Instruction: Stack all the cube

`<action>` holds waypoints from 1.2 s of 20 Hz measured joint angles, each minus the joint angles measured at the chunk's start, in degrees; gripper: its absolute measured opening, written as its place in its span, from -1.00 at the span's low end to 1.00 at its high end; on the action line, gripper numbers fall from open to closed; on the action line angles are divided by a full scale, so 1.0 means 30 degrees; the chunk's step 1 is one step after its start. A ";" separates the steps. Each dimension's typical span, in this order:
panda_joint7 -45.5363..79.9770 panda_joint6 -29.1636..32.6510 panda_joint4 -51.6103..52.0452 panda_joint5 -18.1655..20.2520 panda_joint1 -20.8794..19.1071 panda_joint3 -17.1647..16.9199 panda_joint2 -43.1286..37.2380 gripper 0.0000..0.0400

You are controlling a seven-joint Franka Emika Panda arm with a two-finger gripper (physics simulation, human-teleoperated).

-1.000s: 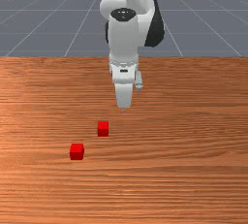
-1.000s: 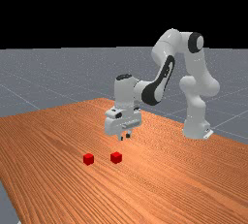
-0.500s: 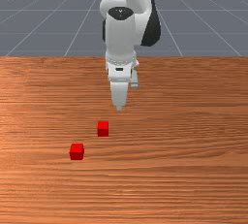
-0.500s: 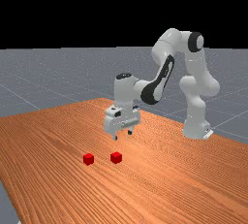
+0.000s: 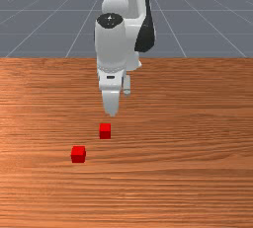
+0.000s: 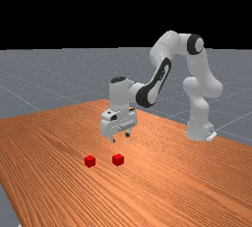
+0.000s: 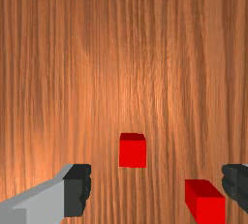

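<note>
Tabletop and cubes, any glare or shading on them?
Wrist view: soft, pale sheen on the table, and a darker face beside a brighter one on both red cubes; far view: table slightly paler near the cubes; front view: fairly even light.

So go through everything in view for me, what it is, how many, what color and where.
Nearer cube: 1, red, on the table, closer to the arm's base
Farther cube: 1, red, on the table, apart from the other, toward the front view's left
Table: 1, orange-brown wood, under both cubes
Floor: 1, grey with pale lines, beyond the table
Arm: 1, white, grey and black, reaching over the table
Claw: 1, light with dark tips, above the table, open
</note>
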 joint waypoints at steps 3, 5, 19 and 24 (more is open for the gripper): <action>0.0005 0.0660 0.0054 0.0007 -0.0001 0.0003 0.0892 1.00; -0.0003 0.1223 -0.0130 0.0025 -0.0008 0.0010 0.1166 1.00; 0.0065 0.1442 0.1443 0.0071 0.0000 0.0035 0.3001 1.00; 0.0062 0.1977 0.1464 0.0084 -0.0007 0.0043 0.3585 1.00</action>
